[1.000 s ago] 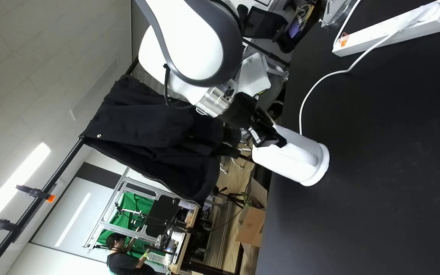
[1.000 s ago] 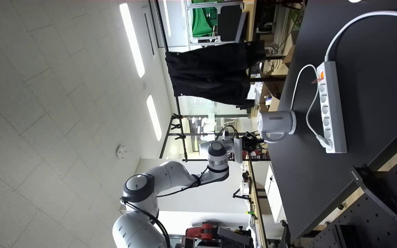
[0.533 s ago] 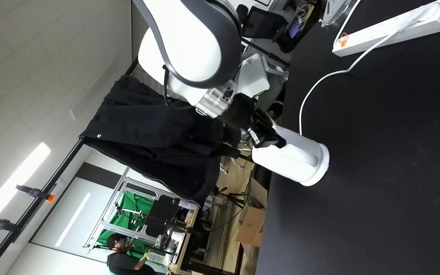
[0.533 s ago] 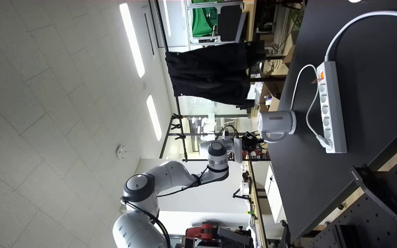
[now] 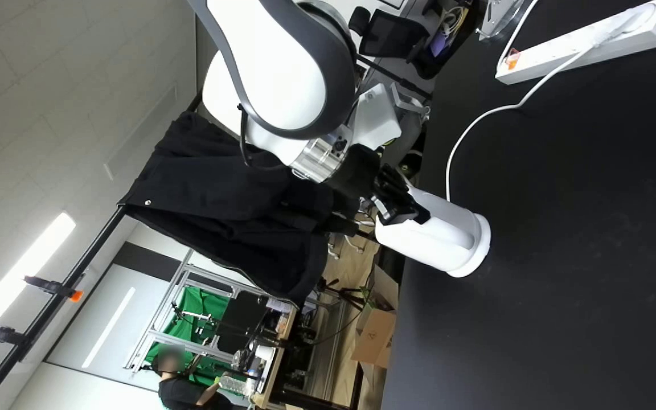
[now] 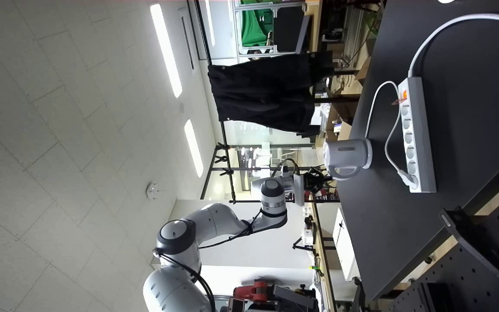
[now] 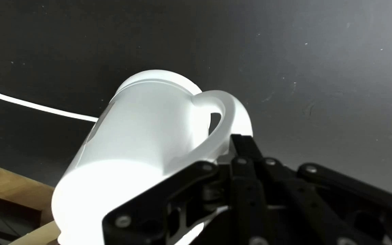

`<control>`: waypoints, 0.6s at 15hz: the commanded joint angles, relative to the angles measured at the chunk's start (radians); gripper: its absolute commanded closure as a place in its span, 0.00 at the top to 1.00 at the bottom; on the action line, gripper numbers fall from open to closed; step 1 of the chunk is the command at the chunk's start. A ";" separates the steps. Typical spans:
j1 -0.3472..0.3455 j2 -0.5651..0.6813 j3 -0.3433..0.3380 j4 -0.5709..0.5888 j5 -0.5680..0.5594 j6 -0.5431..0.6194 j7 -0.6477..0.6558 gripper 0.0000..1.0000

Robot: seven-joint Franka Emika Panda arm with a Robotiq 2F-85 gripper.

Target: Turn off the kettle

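Well behind the gripper (image 5: 421, 214), in an exterior view, a black cloth (image 5: 220, 188) hangs from a pole (image 5: 94, 245), with a cardboard box (image 5: 376, 336) and a person (image 5: 183, 393) farther off. Below the gripper is a dark table (image 5: 533, 285) bearing the kettle (image 5: 436, 245), upright, its top just at the gripper's tip, and a power strip (image 5: 584, 42), well apart from that tip. The gripper blocks part of the kettle's upper end.

In an exterior view, the arm (image 6: 219, 221) ends at the gripper, and a dark panel (image 6: 453, 271) with holes, well apart from it, is cut off by the frame. The kettle's handle (image 6: 345, 177) faces the gripper; on the side away from it the cord (image 6: 388, 82) leaves the base, and its plug (image 6: 406, 178) sits in the power strip. The gripper's own gap is too small to judge here.

In the wrist view, the table and, past its edge, a wooden floor (image 7: 12, 185) show beyond the gripper. The fingers (image 7: 239, 149) are pressed together in one narrow tip. The kettle stands just to their left, its handle running up to them, though the glare leaves contact unsure. The gripper hides part of the handle, and the kettle's near end is washed out and cut off along the bottom.
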 commanded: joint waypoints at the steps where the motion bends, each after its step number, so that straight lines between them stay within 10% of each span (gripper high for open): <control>1: 0.020 0.047 -0.022 0.046 -0.018 -0.030 0.026 0.00; 9: 0.024 -0.017 -0.035 0.012 -0.018 0.061 0.040 0.00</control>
